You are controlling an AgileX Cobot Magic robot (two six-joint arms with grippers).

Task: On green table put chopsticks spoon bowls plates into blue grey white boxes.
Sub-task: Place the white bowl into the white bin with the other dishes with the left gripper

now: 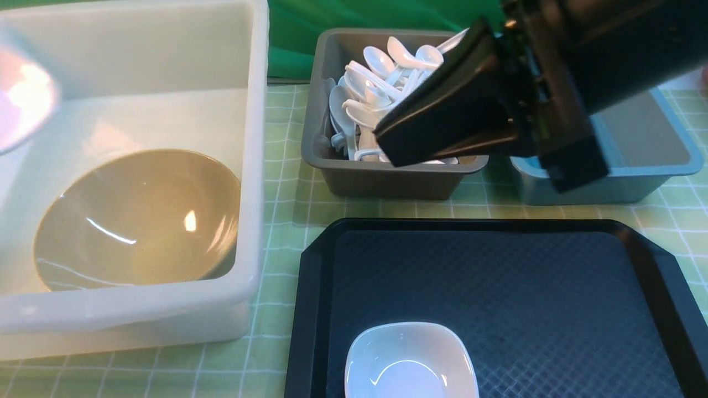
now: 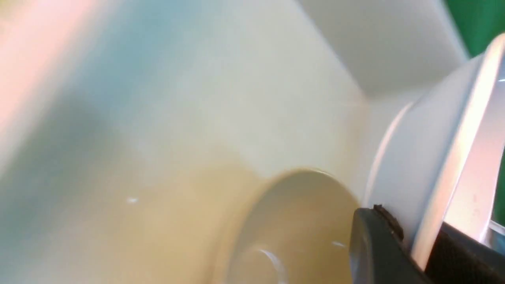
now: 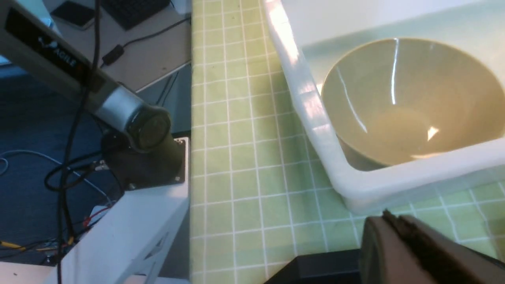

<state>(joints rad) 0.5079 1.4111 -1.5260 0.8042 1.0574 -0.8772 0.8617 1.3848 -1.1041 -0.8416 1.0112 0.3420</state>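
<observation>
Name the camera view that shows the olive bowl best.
Front view: the olive bowl lies whole in frame inside the white box. The right wrist view is sharp, but frame edge and box wall cut it. The left wrist view gives a blurred partial close-up.

Right gripper (image 1: 385, 141) hides part of the spoons (image 1: 376, 61) and much of the blue box (image 1: 652, 188). The frame's lower edge cuts off the white dish (image 1: 409, 359) and black tray (image 1: 553, 304). The white bowl (image 2: 426, 150) appears cropped in the left wrist view.

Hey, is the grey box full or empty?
Nearly full: white spoons are heaped in the grey box, some rising above its rim.
</observation>
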